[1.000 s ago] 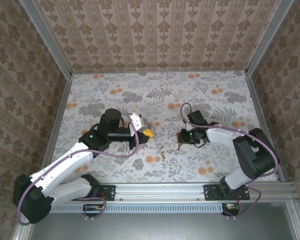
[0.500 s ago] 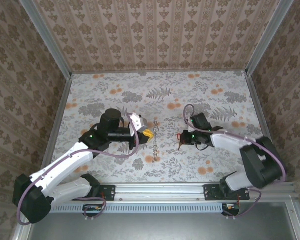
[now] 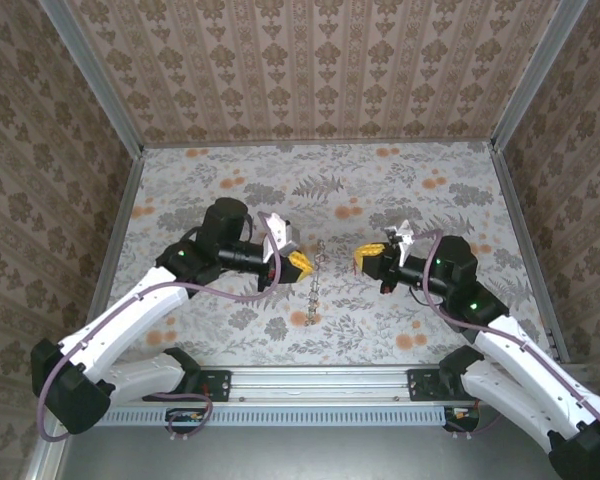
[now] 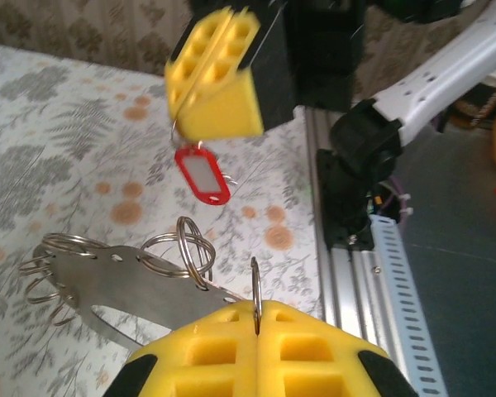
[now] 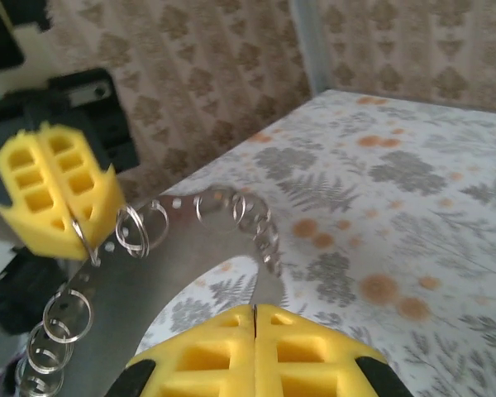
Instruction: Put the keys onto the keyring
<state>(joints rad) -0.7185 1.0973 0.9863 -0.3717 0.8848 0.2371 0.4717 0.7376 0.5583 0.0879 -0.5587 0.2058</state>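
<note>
Left pincer [image 4: 256, 313] fully closed, 2 yellow fingers nipping the keyring [image 4: 255, 285], which shows edge-on at the seam. A flat metal plate [image 4: 140, 285] with several small split rings hangs off beside the keyring, over the floral counter [image 4: 50, 149]. Right pincer [image 4: 215, 91] also closed, facing the keyring from just across, gripping the keys [image 4: 202, 174]. The red tag dangles under its fingers, above and just short of the keyring, not touching it. The metal key is too small to make out. Keys not on the keyring.
</note>
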